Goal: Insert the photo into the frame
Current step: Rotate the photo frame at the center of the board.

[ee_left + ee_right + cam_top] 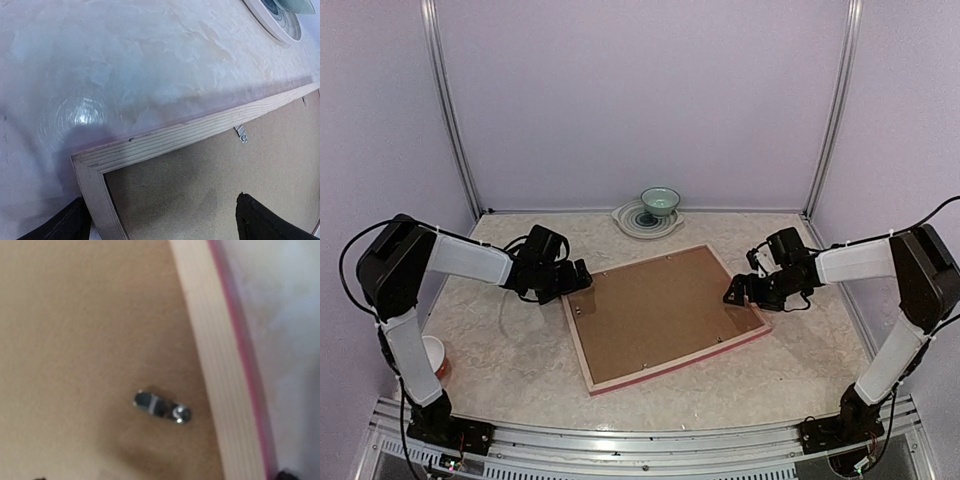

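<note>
The frame (578, 345) lies face down in the middle of the table, pale wood rails up, with a pink edge showing along its near side. Brown hardboard backing (665, 305) fills it, and the photo is hidden. My left gripper (578, 278) hovers open over the frame's left corner. In the left wrist view its black fingers (260, 222) straddle the corner rail (190, 135), one outside it and one over the backing (210, 185). My right gripper (738, 293) stands open low over the right rail (215, 355), close above a metal tab (162, 406) on the backing (90, 330).
A pale green bowl (660, 203) sits on a patterned plate (638, 222) at the back wall. A red and white cup (433, 355) stands by the left arm's base. Another metal tab (241, 134) sits just inside the far rail.
</note>
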Robot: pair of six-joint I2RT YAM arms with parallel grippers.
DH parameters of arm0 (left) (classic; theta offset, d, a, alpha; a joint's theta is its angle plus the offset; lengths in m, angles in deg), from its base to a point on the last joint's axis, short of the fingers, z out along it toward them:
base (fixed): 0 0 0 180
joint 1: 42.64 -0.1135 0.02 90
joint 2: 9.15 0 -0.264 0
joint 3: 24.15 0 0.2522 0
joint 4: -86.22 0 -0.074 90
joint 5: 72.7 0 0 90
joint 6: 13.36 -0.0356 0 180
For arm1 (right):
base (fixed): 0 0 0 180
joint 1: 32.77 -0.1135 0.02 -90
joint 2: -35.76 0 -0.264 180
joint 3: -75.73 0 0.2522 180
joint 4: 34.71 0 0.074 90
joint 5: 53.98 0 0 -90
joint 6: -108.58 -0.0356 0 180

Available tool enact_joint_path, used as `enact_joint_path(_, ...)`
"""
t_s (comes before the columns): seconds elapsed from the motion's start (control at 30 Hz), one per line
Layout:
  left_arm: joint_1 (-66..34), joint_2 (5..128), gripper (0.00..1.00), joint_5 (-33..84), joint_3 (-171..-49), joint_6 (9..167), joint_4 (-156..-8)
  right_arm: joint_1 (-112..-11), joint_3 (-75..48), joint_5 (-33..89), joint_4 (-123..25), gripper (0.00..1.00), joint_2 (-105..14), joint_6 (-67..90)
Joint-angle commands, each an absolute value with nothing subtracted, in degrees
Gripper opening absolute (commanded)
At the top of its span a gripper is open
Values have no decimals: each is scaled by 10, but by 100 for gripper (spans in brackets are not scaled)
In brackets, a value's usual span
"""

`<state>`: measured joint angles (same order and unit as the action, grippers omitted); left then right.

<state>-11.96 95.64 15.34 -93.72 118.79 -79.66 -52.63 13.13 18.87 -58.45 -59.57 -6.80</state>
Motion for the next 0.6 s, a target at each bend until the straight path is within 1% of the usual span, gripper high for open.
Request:
enact_joint_path(0.0, -124, 1017, 99, 244, -972, 1180, -826, -562, 149, 136, -581, 99, -581, -93)
enact_joint_path(0.17, -148, 1053, 99, 258, -1004, 1180, -832, -582, 160, 145, -579, 99, -572, -105)
enact_joint_path(0.57, -173, 1036, 99, 181, -1011, 1149, -808, -595, 194, 184, -584, 99, -521, -130)
